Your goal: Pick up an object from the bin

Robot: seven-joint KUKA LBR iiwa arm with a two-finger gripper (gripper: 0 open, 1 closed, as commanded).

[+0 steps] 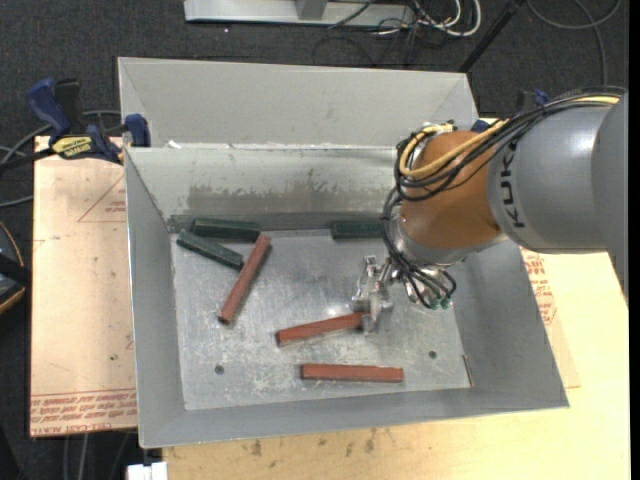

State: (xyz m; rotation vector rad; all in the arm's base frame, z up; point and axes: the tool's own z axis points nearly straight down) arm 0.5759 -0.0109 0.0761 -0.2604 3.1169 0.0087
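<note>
Bin floor holds a red-brown stick ending at the jaws.

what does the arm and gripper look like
The arm is a thick, rounded silver-grey link with dark KUKA lettering. Its wrist wears a glossy orange cover, with yellow and black cables looped over it. Below sits a small bare-metal gripper with thin dark wires beside it.

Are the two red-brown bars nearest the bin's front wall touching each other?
Apart. The camera view shows bare bin floor between the slanted red-brown bar and the level red-brown bar nearer the front wall.
</note>
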